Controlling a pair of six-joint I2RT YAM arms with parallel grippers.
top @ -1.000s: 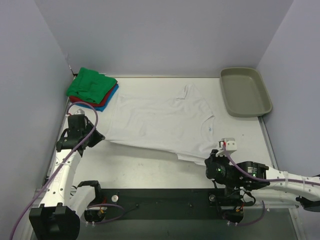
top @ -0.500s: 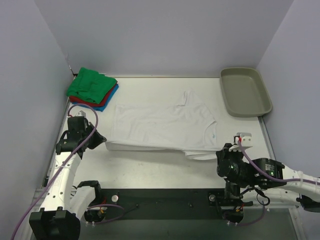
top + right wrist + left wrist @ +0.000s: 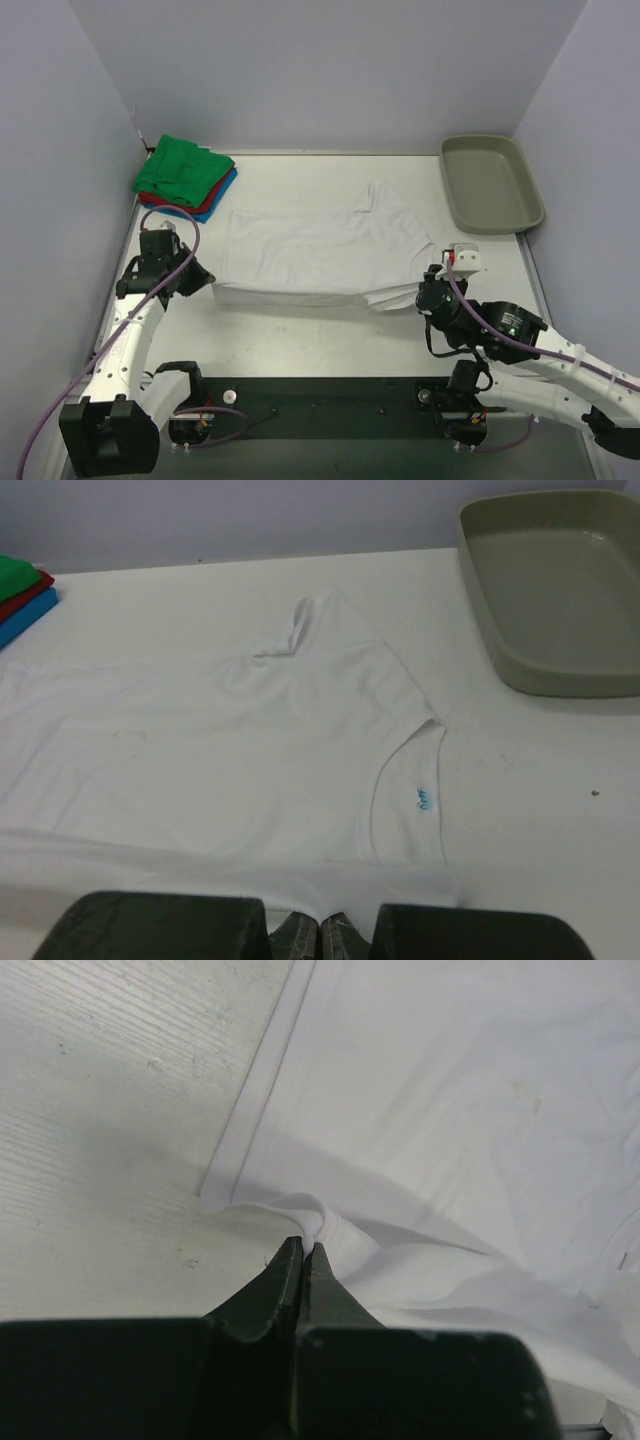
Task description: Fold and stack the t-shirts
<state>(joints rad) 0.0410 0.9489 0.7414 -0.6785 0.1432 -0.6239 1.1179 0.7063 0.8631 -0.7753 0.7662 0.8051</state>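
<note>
Left hand (image 3: 305,1250): closed to a thin slit, a small pleat of hem pinched at the tips; set on the near-left corner of the white tee (image 3: 320,250); right hand (image 3: 318,932): fingers drawn almost together on the tee's near-right corner, just short of the collar label, apparently gripping cloth there; both corners likely held so the near edge travels as one straight line for a fold.

White tee: spread across the tabletop (image 3: 300,325), collar to the right, one sleeve pointing away from the arms; near edge lifted off the table between the two grips, the rest flat; not yet folded to stacking size.

Green tee (image 3: 183,168), red tee (image 3: 214,192), blue tee (image 3: 224,200): folded, stacked in that order top to bottom, beyond the white tee's far-left corner; presumably its destination.

Tray (image 3: 490,190): beyond the white tee's far-right corner, apart from it.
</note>
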